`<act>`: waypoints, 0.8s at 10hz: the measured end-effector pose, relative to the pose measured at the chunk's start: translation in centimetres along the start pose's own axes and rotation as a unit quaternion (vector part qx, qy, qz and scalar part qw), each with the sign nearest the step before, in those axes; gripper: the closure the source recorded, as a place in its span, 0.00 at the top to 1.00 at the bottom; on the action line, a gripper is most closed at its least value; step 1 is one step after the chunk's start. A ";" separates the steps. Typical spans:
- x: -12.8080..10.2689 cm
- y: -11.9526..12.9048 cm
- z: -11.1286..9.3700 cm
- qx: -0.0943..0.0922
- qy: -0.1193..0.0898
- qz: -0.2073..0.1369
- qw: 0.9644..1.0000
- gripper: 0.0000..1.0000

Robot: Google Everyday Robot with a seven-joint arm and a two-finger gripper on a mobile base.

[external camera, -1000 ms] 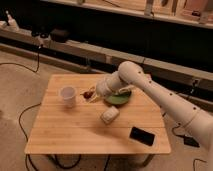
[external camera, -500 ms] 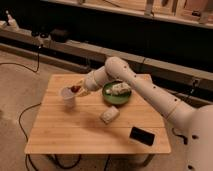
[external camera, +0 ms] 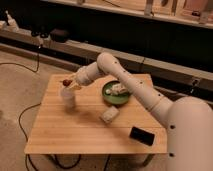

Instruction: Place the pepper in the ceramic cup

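So the pepper [external camera: 65, 82] is right over the ceramic cup [external camera: 68, 97] near the table's [external camera: 75, 135] left edge now, half a second ago it was just short of it. Gripper [external camera: 70, 84] jaws clamped on it; I can't tell which way it points.

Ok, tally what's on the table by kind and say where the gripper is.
Cup: 1
Plate: 1, green, holding something pale
Pale block: 1
Black slab: 1
Pepper: 1, at the gripper, just above the cup, not on the table
Total: 5
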 end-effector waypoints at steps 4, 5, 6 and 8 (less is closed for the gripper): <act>-0.3 2.0 2.9 0.008 -0.003 0.002 1.000 0.26; -0.2 1.9 3.9 0.018 -0.007 -0.003 1.000 0.37; -0.3 1.8 4.6 0.025 -0.011 -0.006 1.000 0.46; -0.6 1.8 5.4 0.033 -0.016 -0.010 0.999 0.66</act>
